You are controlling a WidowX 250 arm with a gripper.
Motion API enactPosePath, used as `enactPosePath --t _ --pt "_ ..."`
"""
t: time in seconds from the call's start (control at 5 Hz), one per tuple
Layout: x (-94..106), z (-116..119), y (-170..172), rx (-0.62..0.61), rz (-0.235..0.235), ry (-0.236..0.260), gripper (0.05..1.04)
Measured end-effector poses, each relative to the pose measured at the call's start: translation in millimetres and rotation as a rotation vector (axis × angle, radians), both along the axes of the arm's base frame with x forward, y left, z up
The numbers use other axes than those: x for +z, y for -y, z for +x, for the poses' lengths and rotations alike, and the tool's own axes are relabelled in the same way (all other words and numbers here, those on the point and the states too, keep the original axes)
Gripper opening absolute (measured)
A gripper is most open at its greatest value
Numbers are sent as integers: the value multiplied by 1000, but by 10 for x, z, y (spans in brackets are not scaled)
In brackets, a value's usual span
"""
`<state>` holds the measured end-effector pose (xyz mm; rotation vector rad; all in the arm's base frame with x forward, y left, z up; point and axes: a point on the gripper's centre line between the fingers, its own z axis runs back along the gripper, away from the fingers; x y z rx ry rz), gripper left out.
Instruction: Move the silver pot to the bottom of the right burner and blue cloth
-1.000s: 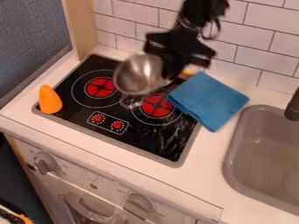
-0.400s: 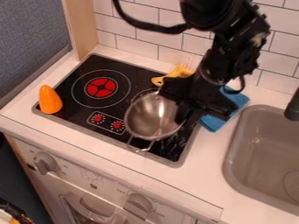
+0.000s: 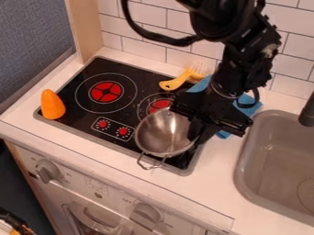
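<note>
The fingers (image 3: 195,130) were clamped on the silver pot (image 3: 159,134) by its rim, on the side toward the sink (image 3: 243,155). The pot was over the stovetop's (image 3: 146,79) front right part, its bowl partly overlapping the right burner (image 3: 158,105). The blue cloth (image 3: 248,108) lay partly hidden behind the fingers.

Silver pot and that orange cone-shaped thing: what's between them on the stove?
A small outlined panel with two red dials lies between the silver pot and the orange thing, as the camera view shows.
</note>
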<state>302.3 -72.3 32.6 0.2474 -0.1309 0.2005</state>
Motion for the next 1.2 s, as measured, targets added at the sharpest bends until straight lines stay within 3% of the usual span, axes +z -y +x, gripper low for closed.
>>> enactPosePath --t 0.2,0.6,0.8,1.0,1.2 --pt "-93 47 19 12 0 -54 268" --pt "-80 113 -2 27 -9 -48 850" --pt "-102 133 26 25 -73 -52 1009" --pt "-71 146 0 34 -72 -38 1005" --pt "144 196 -4 40 -183 35 999"
